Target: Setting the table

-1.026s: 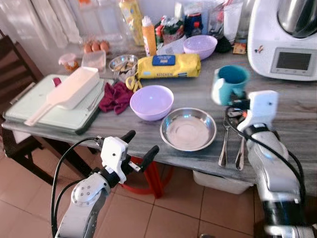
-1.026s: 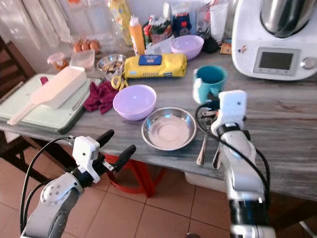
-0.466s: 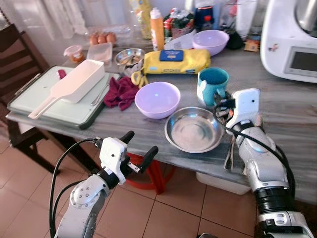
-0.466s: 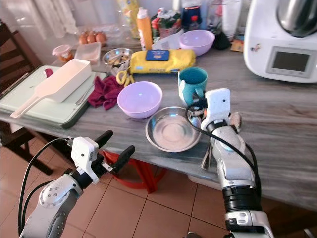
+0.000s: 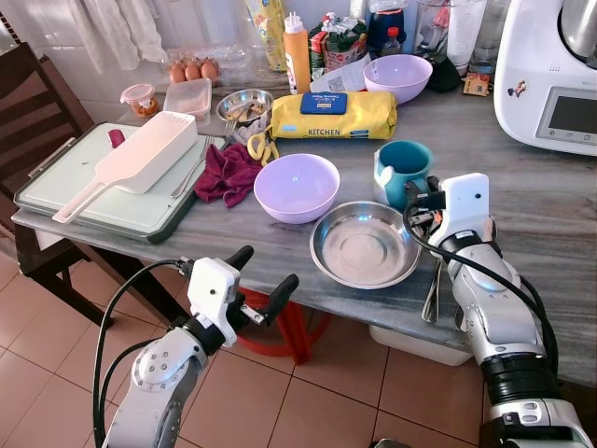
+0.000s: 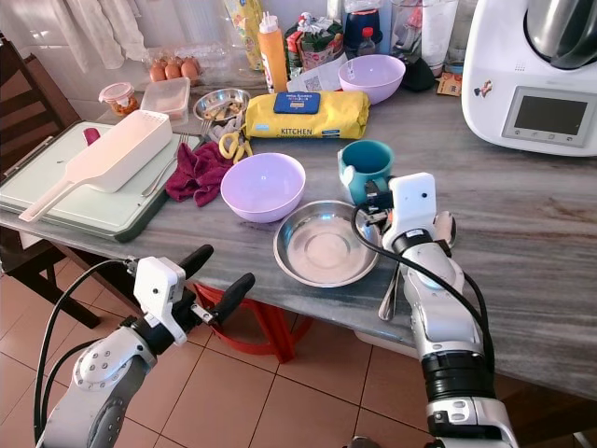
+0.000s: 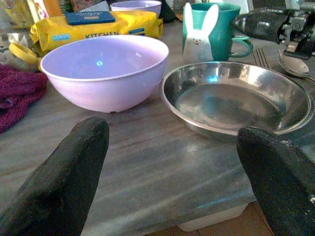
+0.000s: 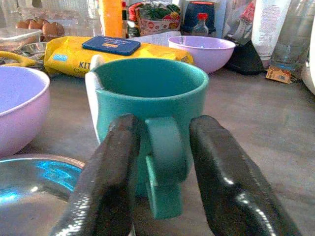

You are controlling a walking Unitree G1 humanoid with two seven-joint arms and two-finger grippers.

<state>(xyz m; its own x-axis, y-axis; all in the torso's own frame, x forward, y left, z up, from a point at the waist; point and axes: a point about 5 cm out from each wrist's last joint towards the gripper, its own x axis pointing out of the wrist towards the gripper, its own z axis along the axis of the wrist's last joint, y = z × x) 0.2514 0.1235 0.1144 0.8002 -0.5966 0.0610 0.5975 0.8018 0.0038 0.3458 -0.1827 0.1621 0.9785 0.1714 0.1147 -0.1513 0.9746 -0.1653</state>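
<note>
Mug [image 8: 147, 103] now stands on table [image 5: 550, 210] (right tool [image 8: 160, 172] around handle).

Silver arms, white wrist blocks, looping black cables, long black-fingered left pincer [image 5: 264, 277].

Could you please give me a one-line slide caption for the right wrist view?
Right pincer straddling the handle of a teal mug on the grey table, steel dish alongside.
</note>
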